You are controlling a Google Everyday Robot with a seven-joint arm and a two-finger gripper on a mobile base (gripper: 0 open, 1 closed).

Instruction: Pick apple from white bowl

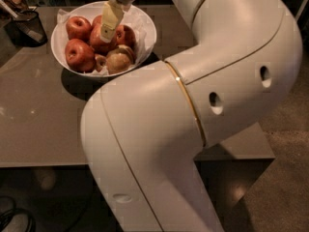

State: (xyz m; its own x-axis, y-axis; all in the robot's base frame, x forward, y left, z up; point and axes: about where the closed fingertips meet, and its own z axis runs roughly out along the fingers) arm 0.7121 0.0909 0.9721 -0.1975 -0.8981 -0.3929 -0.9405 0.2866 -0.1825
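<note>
The white bowl (145,23) stands at the back of the grey table and is lined with crumpled white paper. It holds several red apples (79,54) and a paler brownish apple (118,62). My gripper (109,30) hangs from the top edge of the camera view at a slant over the bowl. Its pale tip hovers over the middle red apple (99,41). My large white arm (193,110) fills the right and lower part of the view.
A small black mesh cup (26,28) with utensils stands left of the bowl at the table's back left. The grey table (43,110) reaches its front edge near the lower left. Shoes (14,216) lie on the dark floor below.
</note>
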